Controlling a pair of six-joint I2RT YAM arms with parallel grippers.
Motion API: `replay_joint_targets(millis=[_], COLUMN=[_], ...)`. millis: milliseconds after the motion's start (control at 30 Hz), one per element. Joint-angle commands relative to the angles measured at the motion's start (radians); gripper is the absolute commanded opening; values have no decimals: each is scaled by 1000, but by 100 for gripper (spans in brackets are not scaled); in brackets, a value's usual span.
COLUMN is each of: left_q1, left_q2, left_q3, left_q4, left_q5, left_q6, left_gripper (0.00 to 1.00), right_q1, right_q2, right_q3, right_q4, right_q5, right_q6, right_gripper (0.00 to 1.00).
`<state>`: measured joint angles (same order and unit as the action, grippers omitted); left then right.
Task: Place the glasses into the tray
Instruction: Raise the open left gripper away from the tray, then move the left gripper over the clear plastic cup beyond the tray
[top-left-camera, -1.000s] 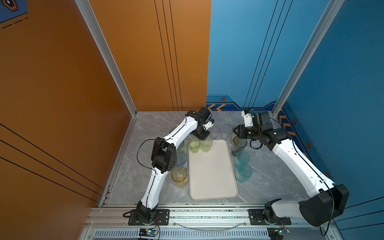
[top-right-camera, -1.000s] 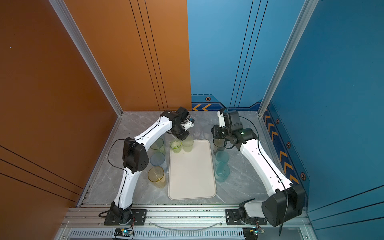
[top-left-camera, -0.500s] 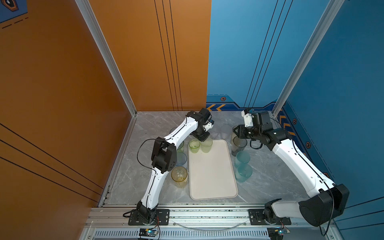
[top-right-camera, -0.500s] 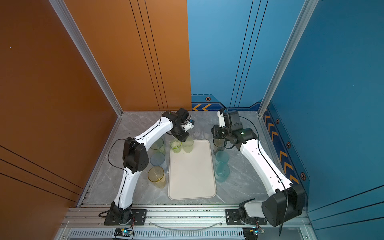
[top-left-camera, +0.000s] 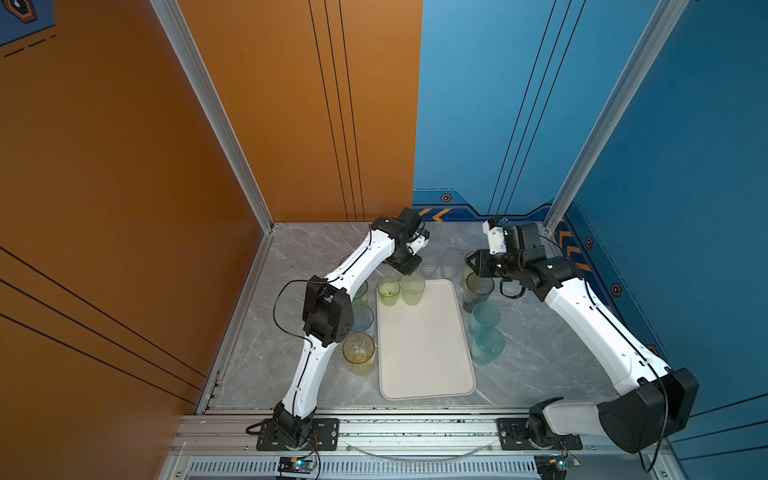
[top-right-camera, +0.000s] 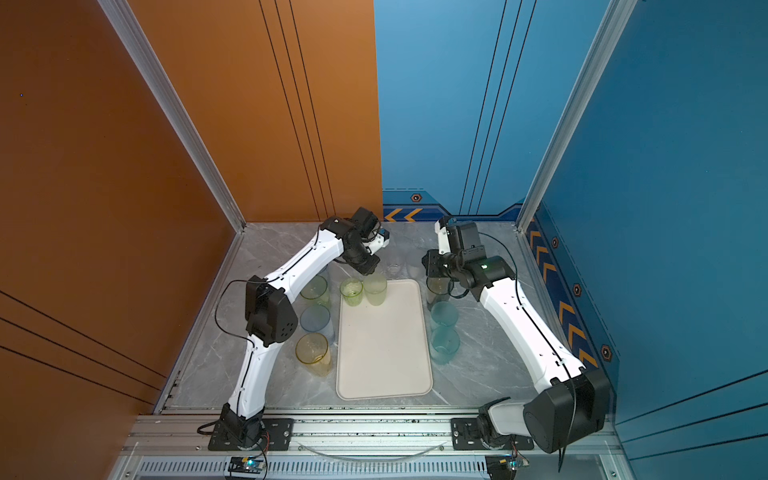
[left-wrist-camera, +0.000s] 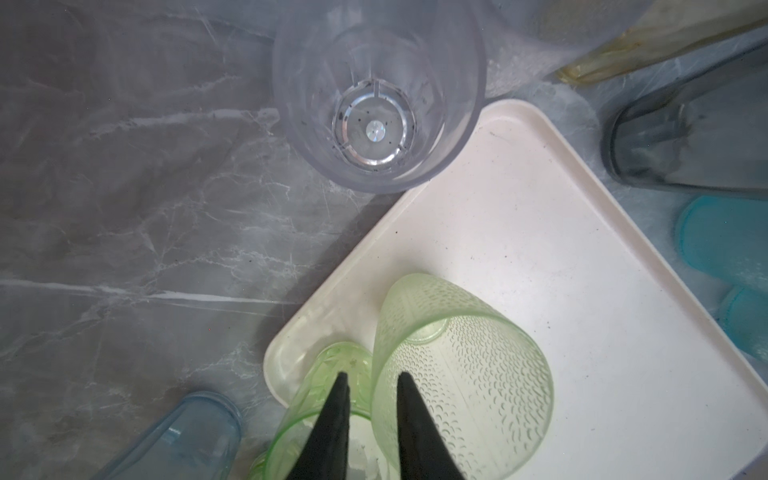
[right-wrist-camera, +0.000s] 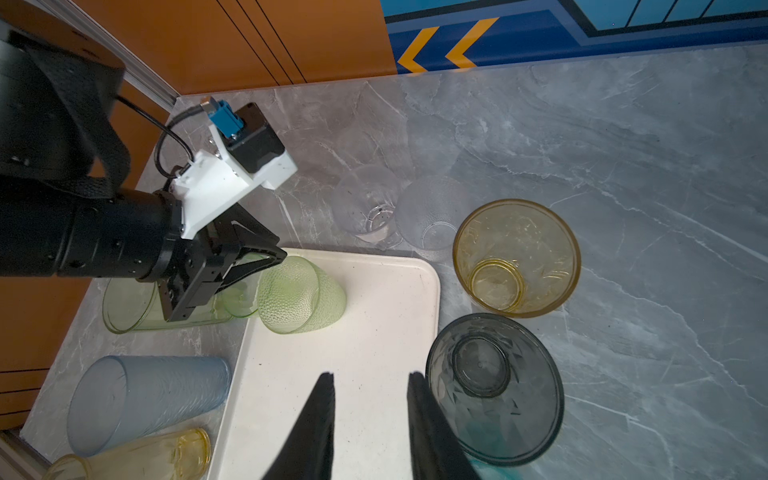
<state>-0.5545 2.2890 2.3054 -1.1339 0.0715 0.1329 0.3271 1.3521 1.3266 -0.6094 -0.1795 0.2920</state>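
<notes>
Hazard: we cannot tell whether the left gripper, jaws narrow at the dotted green glass rim, grips it; lifting could topple it, while the right gripper gapes empty.

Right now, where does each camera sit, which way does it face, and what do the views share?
Top views: high above the front, looking down at the table; left arm and right arm show whole.
Left wrist: looks down past the left pincer at the dotted green glass.
Right wrist: faces across the tray; right pincer and left pincer show.
Shared: tray and that glass.
</notes>
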Motion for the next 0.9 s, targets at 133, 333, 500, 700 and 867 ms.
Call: replay_joint_targets(millis=[133, 333, 500, 700, 867], left_q1=[-2, -2, -2, -1, 1], left_q2=[-43, 21, 72, 138, 183], left_q3=[106, 207, 267, 326, 351], left_q4=[21, 26, 26, 31, 48], left_q5=[-47, -92, -96, -77, -63], left_q6=[-39, -58, -66, -80, -92], left_gripper=[21, 23, 23, 27, 28], right_q1=[-3, -16, -38, -68, -90], right_q2=[4, -7, -17, -37, -43], right_q3=[-12, -11, 5, 14, 10], right_q4=[-13, -20, -44, -62, -71], right_q5=[21, 20, 21, 17, 13], right_q6=[-5, -11, -27, -42, -51], right_gripper=[29, 29, 29, 29, 29])
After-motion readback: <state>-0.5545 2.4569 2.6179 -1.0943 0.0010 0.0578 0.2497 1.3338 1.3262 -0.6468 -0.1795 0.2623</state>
